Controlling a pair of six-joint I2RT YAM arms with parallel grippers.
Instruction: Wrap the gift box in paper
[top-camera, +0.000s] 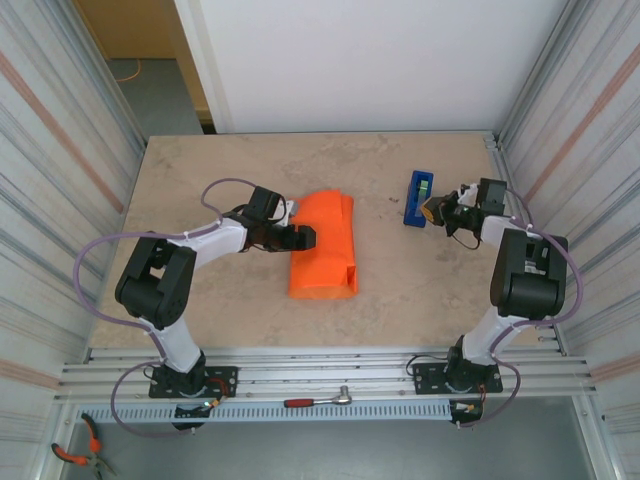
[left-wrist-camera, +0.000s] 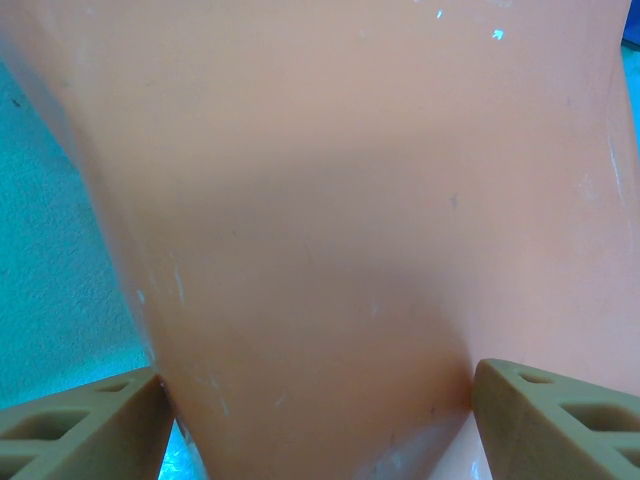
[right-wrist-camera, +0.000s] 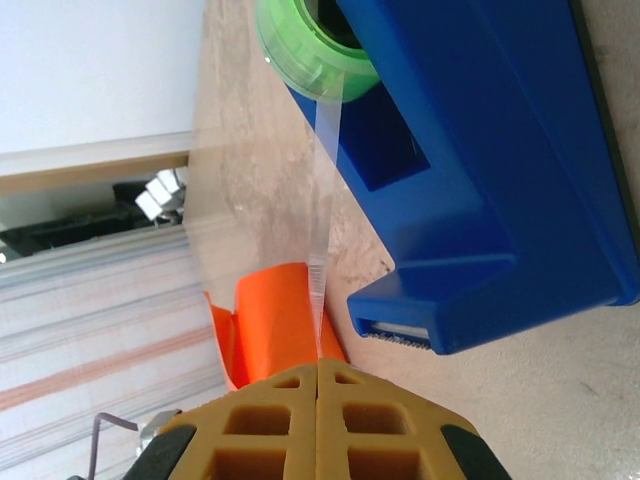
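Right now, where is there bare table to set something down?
Bare: the far strip behind the paper, the gap between paper and tape dispenser, the near strip in front of the paper. Crowded: left pincer at the paper's left edge, right pincer holding tape strip beside the dispenser.

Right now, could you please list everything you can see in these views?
paper: one, orange, folded up at mid-table.
tape dispenser: one, blue, far right of the table, holding a green roll.
tape strip: one, clear, drawn out from the roll.
table: one, beige.
ratchet: one, red-handled, on the near rail.
pliers: one, orange-handled, bottom left, off the table.
left gripper: jaws apart, paper between them.
right gripper: shut on the tape strip.
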